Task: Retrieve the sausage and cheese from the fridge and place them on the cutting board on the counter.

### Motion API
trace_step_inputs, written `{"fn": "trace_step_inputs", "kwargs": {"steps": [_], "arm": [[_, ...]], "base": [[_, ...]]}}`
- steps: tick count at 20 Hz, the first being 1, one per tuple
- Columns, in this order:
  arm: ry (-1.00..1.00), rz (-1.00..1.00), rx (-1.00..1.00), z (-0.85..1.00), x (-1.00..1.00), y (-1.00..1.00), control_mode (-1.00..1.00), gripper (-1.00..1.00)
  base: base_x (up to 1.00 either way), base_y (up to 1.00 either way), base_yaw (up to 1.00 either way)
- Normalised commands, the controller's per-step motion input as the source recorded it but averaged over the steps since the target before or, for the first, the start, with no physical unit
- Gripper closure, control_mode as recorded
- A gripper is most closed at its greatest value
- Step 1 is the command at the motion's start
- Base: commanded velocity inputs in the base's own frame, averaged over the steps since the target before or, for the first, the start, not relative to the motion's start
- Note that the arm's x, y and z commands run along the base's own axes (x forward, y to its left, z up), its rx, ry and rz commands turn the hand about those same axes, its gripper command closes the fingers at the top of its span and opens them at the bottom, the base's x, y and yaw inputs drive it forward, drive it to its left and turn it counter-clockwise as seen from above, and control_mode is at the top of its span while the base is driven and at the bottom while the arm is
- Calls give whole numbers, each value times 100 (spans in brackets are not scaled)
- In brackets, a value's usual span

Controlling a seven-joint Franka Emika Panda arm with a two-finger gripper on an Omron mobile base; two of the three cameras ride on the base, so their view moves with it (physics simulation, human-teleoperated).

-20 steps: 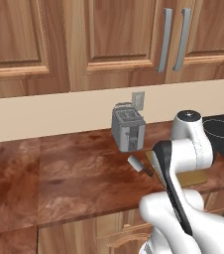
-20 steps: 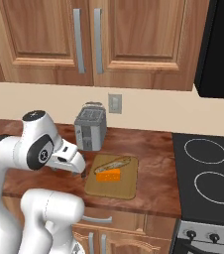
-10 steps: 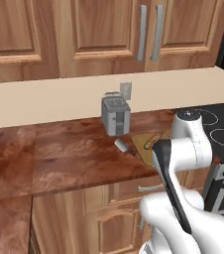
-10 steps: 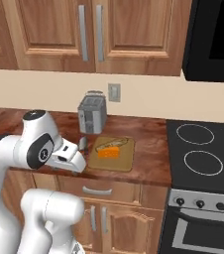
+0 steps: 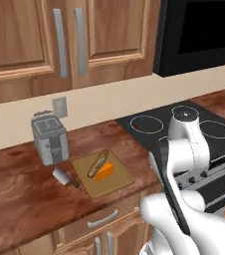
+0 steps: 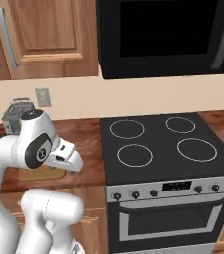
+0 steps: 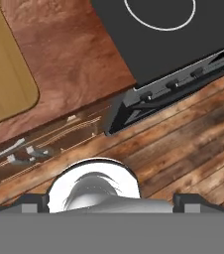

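Gripper (image 6: 75, 166) hangs with its jaws spread wide and nothing between them, out over the front edge of the counter (image 5: 20, 199) and beside the stovetop (image 5: 184, 124); in the hand view its tips stand far apart, looking down past the worktop's edge to the wooden floor (image 7: 193, 144). Both task items already lie on the cutting board (image 5: 122, 182), which sits near the front edge of the worktop, between the toaster (image 5: 50, 137) and the stovetop. The sausage (image 5: 97, 164) lies slantwise across the middle of the board, one end pointing toward its back edge, and the cheese (image 5: 104, 172) sits just beside it on the front side; whether the two touch is too fine to tell. By that layout the placing looks done, so what remains is most likely a clean retreat. To do that well, the hand should keep its height and stay away from the board's right corner (image 7: 15, 94), so that nothing nudges the board or rolls the sausage off it. A small pale-bladed knife with a dark handle (image 5: 64, 177) rests on the worktop just off the board's left edge and is best left alone. Nothing shows above the toaster's slots.
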Motion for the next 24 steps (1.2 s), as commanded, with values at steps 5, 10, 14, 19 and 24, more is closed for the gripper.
{"fn": "trace_step_inputs", "kwargs": {"steps": [5,10,14,19,24], "arm": [[0,0,0,0,0,0,100,-100],[0,0,0,0,0,0,100,-100],[0,0,0,0,0,0,100,-100],[0,0,0,0,0,0,100,-100],[0,0,0,0,0,0,100,-100]], "base": [[9,-61,-72],[7,-69,-71],[8,-79,-68],[13,-81,-66],[30,-87,-59]]}}
